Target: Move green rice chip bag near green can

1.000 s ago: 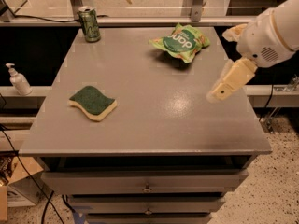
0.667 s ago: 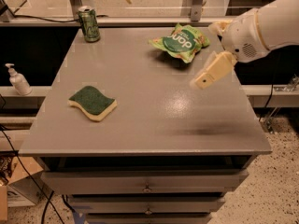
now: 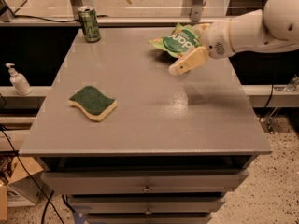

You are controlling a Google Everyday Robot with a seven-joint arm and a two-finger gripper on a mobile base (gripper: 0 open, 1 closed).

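Observation:
The green rice chip bag lies on the far right part of the grey table. It is a crinkly light-green pouch with a dark green round label. The green can stands upright at the far left corner, well apart from the bag. My gripper comes in from the right on a white arm and is open. One pale finger slants down just in front of the bag, and the other sits at the bag's far right edge. The bag rests on the table between them.
A dark green sponge with a yellow base lies on the left half of the table. A white pump bottle stands on a lower ledge to the left. A rail and posts run behind the table's far edge. Drawers are below the front edge.
My gripper has moved left and toward the far edge, from the right side of the table up to the bag. The bag, can and sponge have not moved.

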